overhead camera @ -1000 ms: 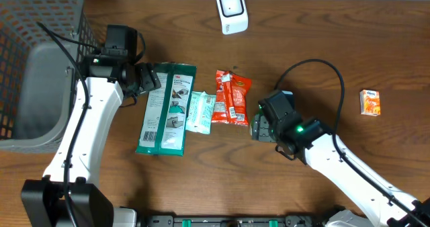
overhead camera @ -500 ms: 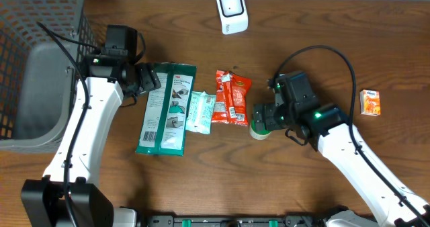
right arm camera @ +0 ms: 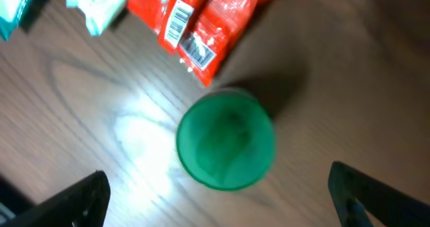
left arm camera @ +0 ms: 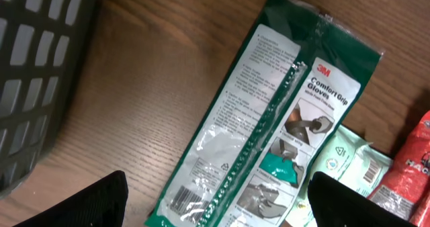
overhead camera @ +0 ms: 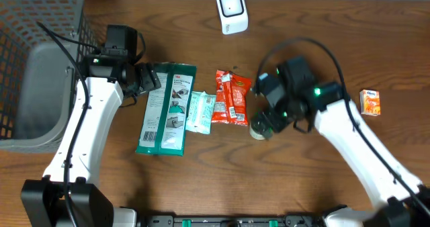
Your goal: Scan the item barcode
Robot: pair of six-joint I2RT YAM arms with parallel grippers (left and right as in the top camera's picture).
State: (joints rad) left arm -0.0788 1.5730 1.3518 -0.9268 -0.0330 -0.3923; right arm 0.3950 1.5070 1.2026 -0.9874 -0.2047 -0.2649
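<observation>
I am looking down at a brown wooden table (overhead camera: 201, 187) with dark lines in the wood. A light shines off it in one bright patch beside the tub in the right wrist view. A dark wire basket (overhead camera: 47, 12) fills the far left corner, and nothing sits inside it. A small white scanner (overhead camera: 232, 11) stands at the far edge, near the middle. A little orange box (overhead camera: 370, 102) lies alone, well off to the right.

Three flat packs lie side by side in the middle. There is a long green glove pack (overhead camera: 166, 109), a pale green packet (overhead camera: 200, 111) touching it, and a red packet (overhead camera: 232, 97) next to that. The red packet has white barcode labels (right arm camera: 180, 22) near its end.

The thing I am working with is a small round tub (right arm camera: 226, 141). It sits on the table just beside the end of the red packet, well apart from the scanner. I see part of its white side and its top, a plain green lid with a soft shadow behind it.

My right gripper (right arm camera: 218, 176) hangs over the tub, fingers spread wide on both sides, not touching it. My left gripper (left arm camera: 218, 180) hovers over the glove pack, also spread wide and holding nothing.
</observation>
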